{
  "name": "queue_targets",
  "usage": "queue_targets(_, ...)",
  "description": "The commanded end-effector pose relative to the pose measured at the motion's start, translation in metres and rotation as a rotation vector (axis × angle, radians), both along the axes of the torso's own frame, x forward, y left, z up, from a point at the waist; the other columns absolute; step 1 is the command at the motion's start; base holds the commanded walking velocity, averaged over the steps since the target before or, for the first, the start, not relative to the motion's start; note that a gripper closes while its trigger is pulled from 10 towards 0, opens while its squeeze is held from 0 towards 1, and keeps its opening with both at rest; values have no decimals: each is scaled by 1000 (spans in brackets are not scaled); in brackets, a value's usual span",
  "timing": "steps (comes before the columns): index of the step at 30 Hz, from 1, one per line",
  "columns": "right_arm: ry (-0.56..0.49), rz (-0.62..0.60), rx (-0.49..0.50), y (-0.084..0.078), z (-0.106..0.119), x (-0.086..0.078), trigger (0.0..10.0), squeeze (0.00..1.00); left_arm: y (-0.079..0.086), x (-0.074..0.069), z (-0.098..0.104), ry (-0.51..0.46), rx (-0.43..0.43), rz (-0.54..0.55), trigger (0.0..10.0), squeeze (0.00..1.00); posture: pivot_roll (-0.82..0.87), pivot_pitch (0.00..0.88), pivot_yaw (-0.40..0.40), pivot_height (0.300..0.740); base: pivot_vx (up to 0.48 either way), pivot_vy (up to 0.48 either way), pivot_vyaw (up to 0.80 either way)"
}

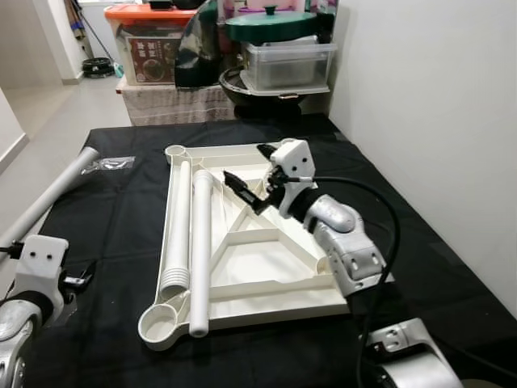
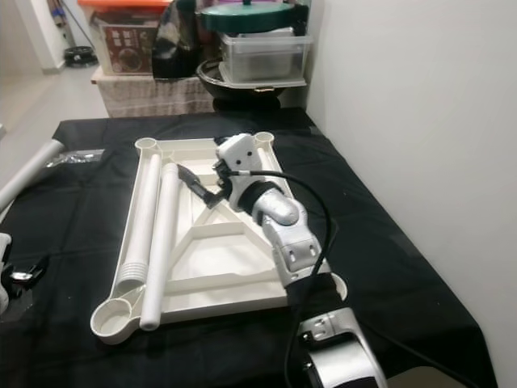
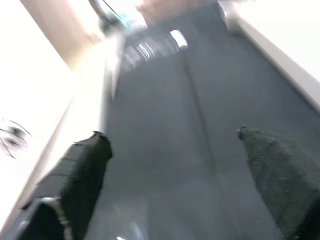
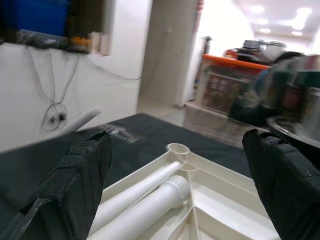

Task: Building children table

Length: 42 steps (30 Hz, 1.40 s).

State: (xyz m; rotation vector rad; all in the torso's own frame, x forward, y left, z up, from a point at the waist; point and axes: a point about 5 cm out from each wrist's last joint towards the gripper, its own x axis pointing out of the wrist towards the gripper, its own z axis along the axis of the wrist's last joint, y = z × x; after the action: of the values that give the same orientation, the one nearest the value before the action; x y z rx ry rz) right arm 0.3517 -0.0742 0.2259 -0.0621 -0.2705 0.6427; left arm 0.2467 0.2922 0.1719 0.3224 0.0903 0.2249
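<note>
A white plastic tabletop (image 1: 242,267) lies upside down on a black cloth (image 1: 121,218) that covers the work surface, its smooth underside showing raised ribs that form a triangle and a round socket (image 1: 158,323) at each visible corner. Its long axis runs away from the robot toward the far clutter. Two white plastic table legs (image 1: 187,234) lie side by side inside the tray-like underside along its left edge, parallel to that axis; they are round tubes, and the left one has a ribbed, threaded end near the closest socket, while the right one's near end rests just beside that socket. The right gripper (image 1: 253,179) hovers above the far half of the tabletop, its two black, rough-textured fingers spread wide and holding nothing, pointing toward the legs. The left gripper (image 3: 172,150) sits low at the near left edge of the cloth, its fingers also wide apart and empty over the dark fabric. Another white tube (image 1: 48,198) lies slanted across the left edge of the cloth, well apart from the tabletop, with a small clear plastic bag (image 1: 109,164) beside its far end. Beyond the cloth stand an orange-lidded storage box (image 1: 149,40), a clear plastic bin (image 1: 287,65) under a green lid (image 1: 271,26), and a plain white wall (image 1: 428,121) runs along the right.
</note>
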Motion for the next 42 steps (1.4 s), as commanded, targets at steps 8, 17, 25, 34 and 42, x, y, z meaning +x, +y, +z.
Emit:
queue_targets(8, 149, -213, 129, -17, -25, -3, 10000, 0, -39, -3, 11, -178, 12, 44, 10000, 1000, 31, 0, -42, 740, 0, 0, 0)
queue_targets(17, 184, -302, 158, -26, -36, -7, 10000, 0, -52, -2, 13, -203, 59, 59, 10000, 0, 27, 0, -38, 740, 0, 0, 0)
queue_targets(25, 212, -342, 161, -26, -44, -12, 10000, 0, -71, -2, 9, -238, -41, -14, 10000, 0, 19, 0, -32, 740, 0, 0, 0)
queue_targets(34, 216, -370, 175, -28, -44, -12, 10000, 0, -83, -1, 8, -254, -32, -50, 10000, 0, 19, 0, -33, 740, 0, 300, 0)
queue_targets(42, 215, -365, 201, -24, -42, -11, 10000, 0, -88, 0, 12, -281, -16, -74, 10000, 0, 24, 0, -36, 740, 0, 480, 0)
